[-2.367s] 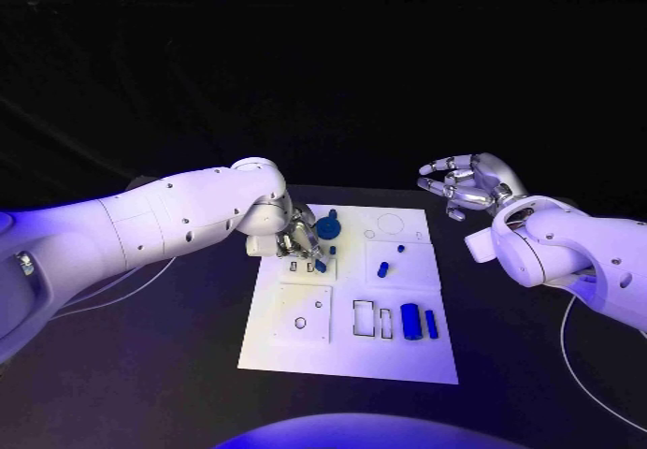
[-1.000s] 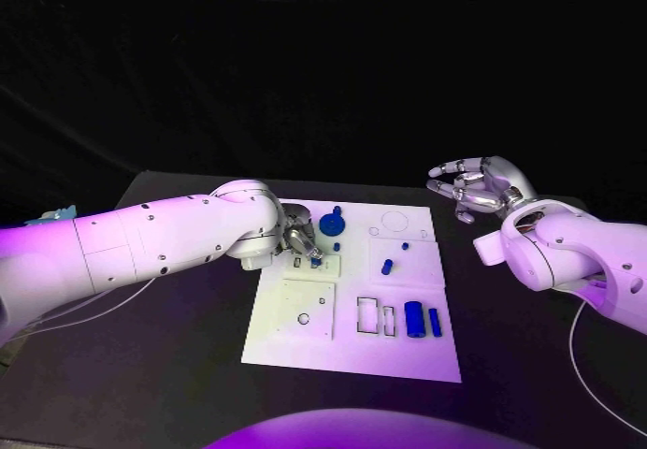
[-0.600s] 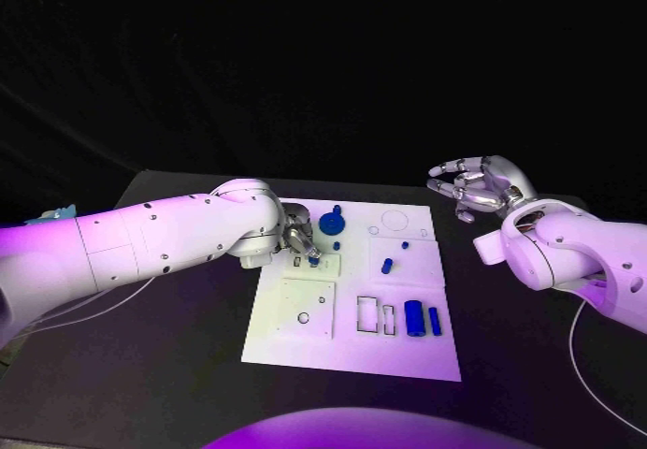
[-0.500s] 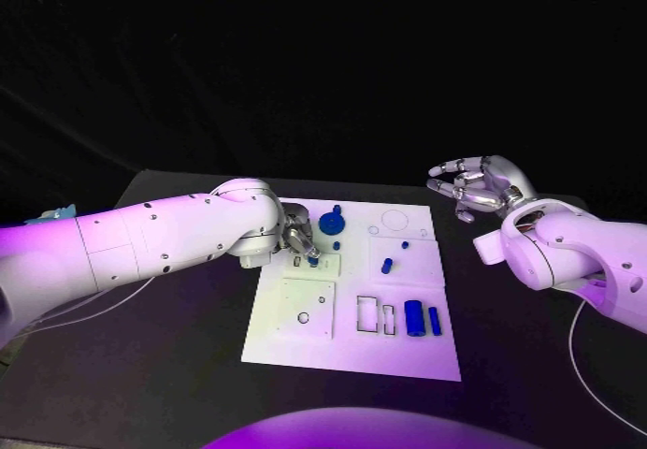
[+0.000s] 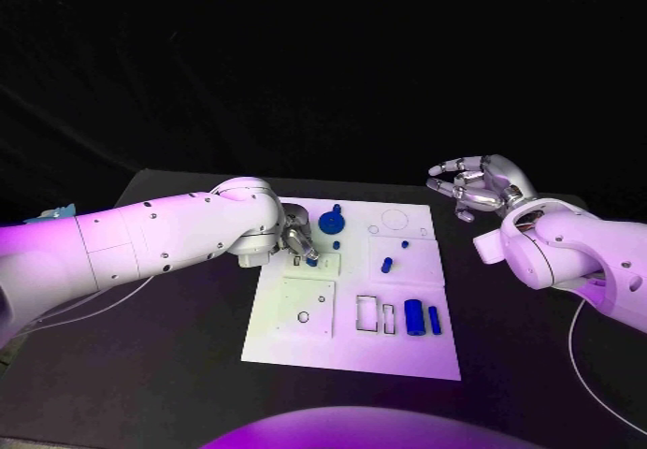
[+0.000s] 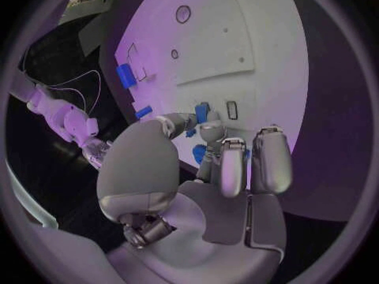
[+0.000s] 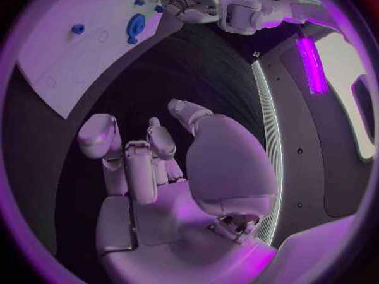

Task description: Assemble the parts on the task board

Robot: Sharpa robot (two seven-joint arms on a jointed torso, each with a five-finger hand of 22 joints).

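The white task board (image 5: 308, 341) lies in the middle of the table. My left hand (image 5: 298, 240) is low over the board's far left corner and pinches a small blue piece (image 5: 313, 262) at the two small slots there. In the left wrist view the small blue piece (image 6: 202, 112) sits between the fingertips, beside a slot (image 6: 231, 109). My right hand (image 5: 475, 187) is raised off the board's far right corner, fingers apart and loosely curled, holding nothing. In its own wrist view the right hand (image 7: 174, 164) holds nothing as well.
On the board lie a round blue disc (image 5: 330, 224), a short blue peg (image 5: 384, 267), a wide blue block (image 5: 412, 317) and a slim blue bar (image 5: 433, 320). Two bare rectangular recesses (image 5: 366, 314) lie beside the block. The black table (image 5: 162, 374) surrounds the board.
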